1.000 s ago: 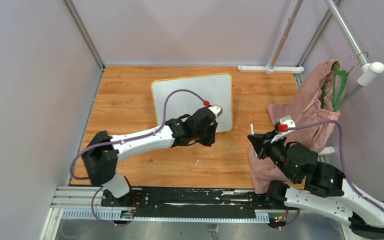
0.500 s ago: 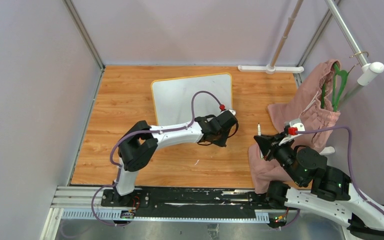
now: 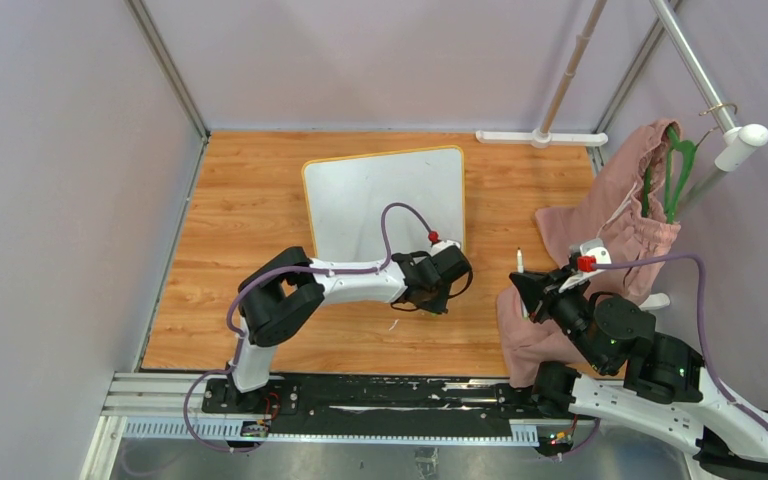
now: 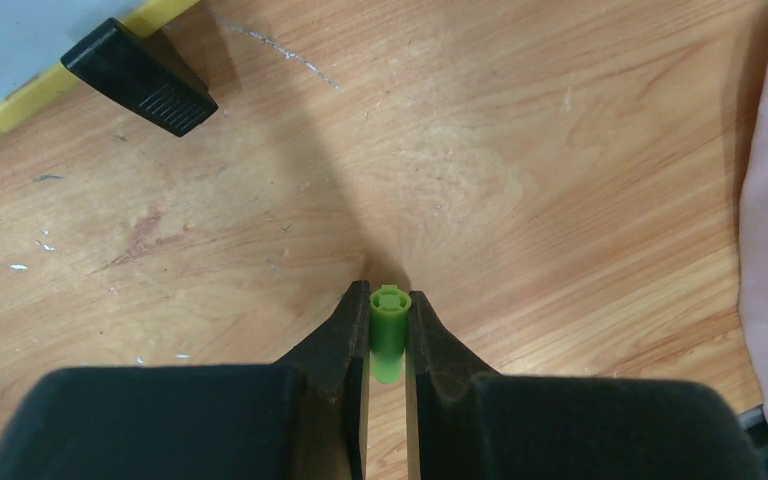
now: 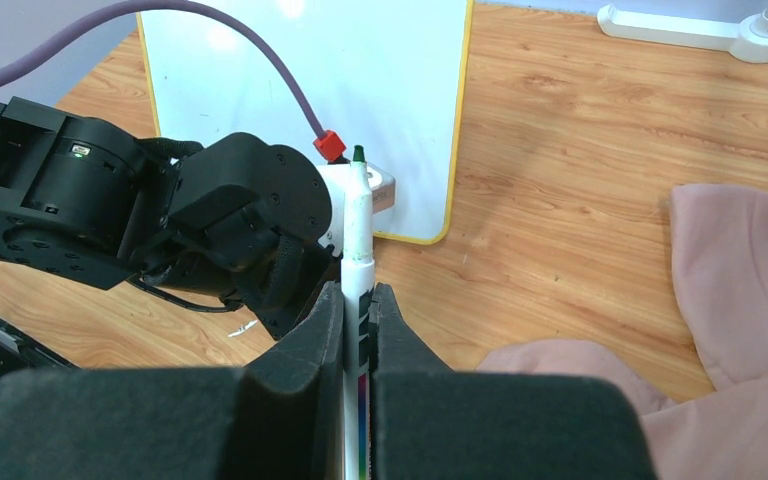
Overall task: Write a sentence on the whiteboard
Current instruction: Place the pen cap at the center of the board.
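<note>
Checking the whiteboard (image 3: 380, 195) from above, I find it blank: it lies on the tabletop (image 3: 250, 200) ahead of the arms, and none of the sentence is on it. What looks done is the uncapping. My left gripper (image 4: 388, 300) is nearly closed, pinching a green cap (image 4: 389, 350), and it hangs low over bare wood just off the board's near right corner, near one black foot (image 4: 140, 75). My right gripper (image 5: 358, 300) is clamped tight on the marker (image 5: 357, 215). The marker's green tip is bare and points past the board's right edge but sits short of it, over by the pink cloth (image 3: 620, 210). I judge the task barely begun: the marker has to be carried over to the board and every word written, and recapping may follow.
</note>
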{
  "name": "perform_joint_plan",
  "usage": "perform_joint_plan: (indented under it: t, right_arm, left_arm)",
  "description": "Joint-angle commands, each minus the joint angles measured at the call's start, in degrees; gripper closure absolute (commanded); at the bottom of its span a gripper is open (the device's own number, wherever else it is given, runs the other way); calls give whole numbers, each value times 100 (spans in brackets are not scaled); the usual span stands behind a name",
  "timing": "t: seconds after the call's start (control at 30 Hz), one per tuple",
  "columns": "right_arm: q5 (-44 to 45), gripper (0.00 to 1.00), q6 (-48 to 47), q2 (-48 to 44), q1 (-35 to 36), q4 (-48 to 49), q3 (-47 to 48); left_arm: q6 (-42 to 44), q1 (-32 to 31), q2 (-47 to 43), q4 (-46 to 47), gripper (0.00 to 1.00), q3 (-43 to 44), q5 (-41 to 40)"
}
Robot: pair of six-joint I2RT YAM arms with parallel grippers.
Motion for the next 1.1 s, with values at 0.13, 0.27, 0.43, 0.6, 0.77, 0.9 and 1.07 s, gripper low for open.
perform_joint_plan:
  t: [0.13,0.27,0.43,0.6,0.77,0.9,1.07]
  right_arm:
    - [56,100,73,-73,43,-150,50]
    - [69,100,74,-37,49,-151,67]
    - [80,100,83,20,49,-151,72]
    - [71,100,101,36,49,-147,50]
    - [67,100,111,61,49,-141,41]
    - [37,100,119,88,49,-142,50]
    - [-22,100,133,126,47,-141,83]
  left_arm:
    - [-301,-59,-109,95,89,-269,-183]
    - [-248,-59,-82,29,80,-223,-158]
    - [-243,-59,-104,26,73,-306,-182]
    - [-264,-59,-133,49,70,-393,-200]
    - [-304,-59,-176,91,64,-444,-209]
    - [-305,-59,-249,79,62,-444,-272]
    - [-272,-61,-533,36,56,-412,-428]
